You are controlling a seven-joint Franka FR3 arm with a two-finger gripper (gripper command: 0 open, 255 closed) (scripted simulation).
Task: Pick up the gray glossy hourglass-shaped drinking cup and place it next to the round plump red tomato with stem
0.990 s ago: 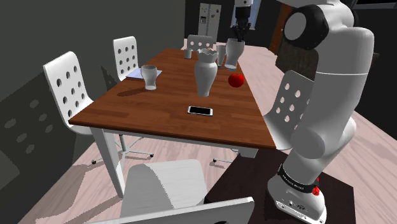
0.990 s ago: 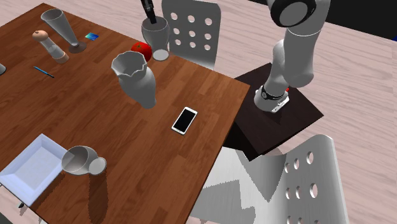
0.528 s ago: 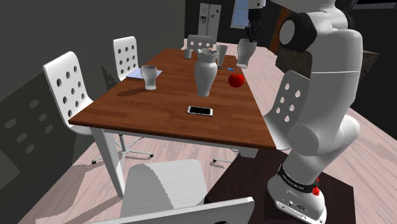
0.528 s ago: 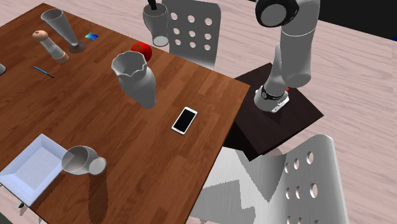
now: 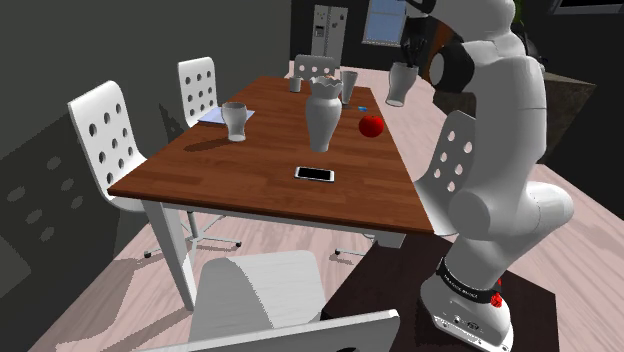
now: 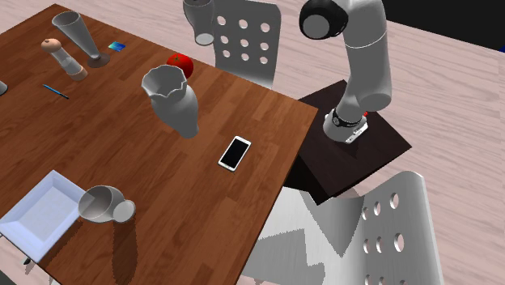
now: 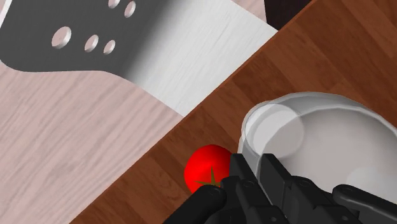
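The gray glossy hourglass cup (image 5: 399,86) hangs in the air, above and to the right of the red tomato (image 5: 372,125) in the shoulder view. My black gripper (image 5: 408,55) comes down into its mouth and is shut on its rim. In the second exterior view the cup (image 6: 200,19) is aloft near the top edge, beyond the tomato (image 6: 180,64) and over the table's far edge. Through the wrist view, the translucent cup (image 7: 321,143) is clasped in my gripper (image 7: 264,178), and the tomato (image 7: 205,168) lies on the brown table (image 7: 318,51) just below it.
A white vase (image 6: 172,99) stands mid-table near the tomato, with a phone (image 6: 235,152) toward the stand. A goblet (image 6: 103,204) and a white tray (image 6: 36,206) sit at the near corner. A cone glass (image 6: 78,36) and a pepper mill (image 6: 62,57) stand further off. A white chair (image 6: 247,40) stands beside the table.
My gripper has lifted the cup off the table and carried it to the shoulder view's right, past the tomato. The tomato and the other things stayed put.
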